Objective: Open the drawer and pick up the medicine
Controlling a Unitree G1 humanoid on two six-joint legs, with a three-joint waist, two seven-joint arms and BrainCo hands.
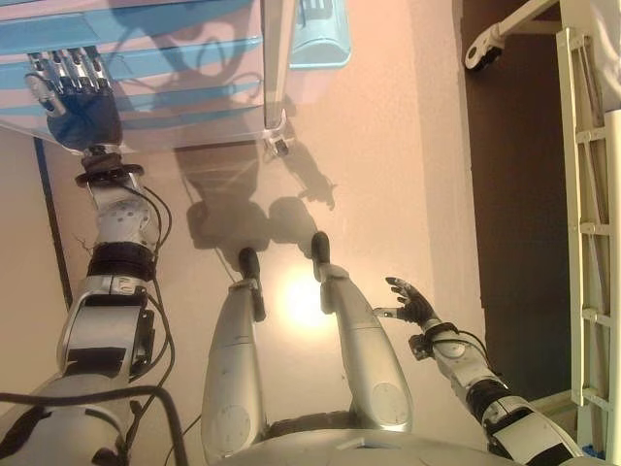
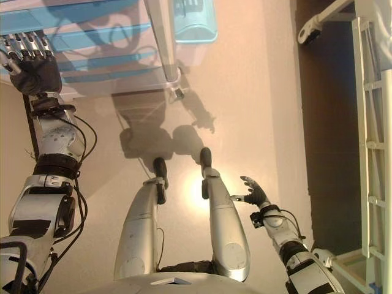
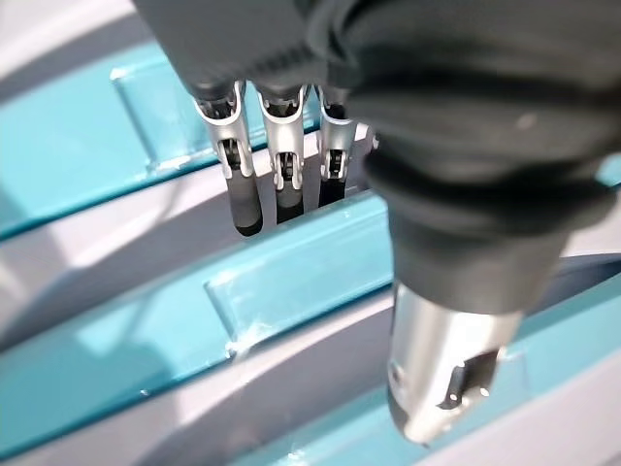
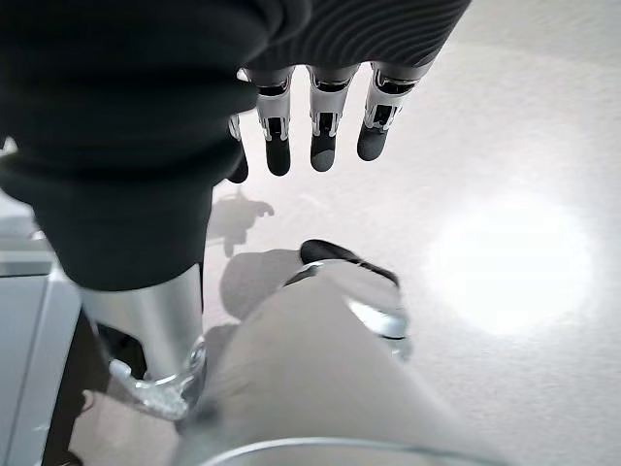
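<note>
A pale drawer unit with teal drawer fronts stands at the far left; all its drawers look shut. No medicine shows in any view. My left hand is raised against the drawer fronts with its fingers straight, their tips at the grey gap above one teal front with a clear handle recess. It holds nothing. My right hand hangs low at the right, away from the unit, fingers relaxed and empty.
The unit's corner post ends in a small caster. A pale blue tub sits behind it. At the right are a dark floor strip, a white metal frame and another caster.
</note>
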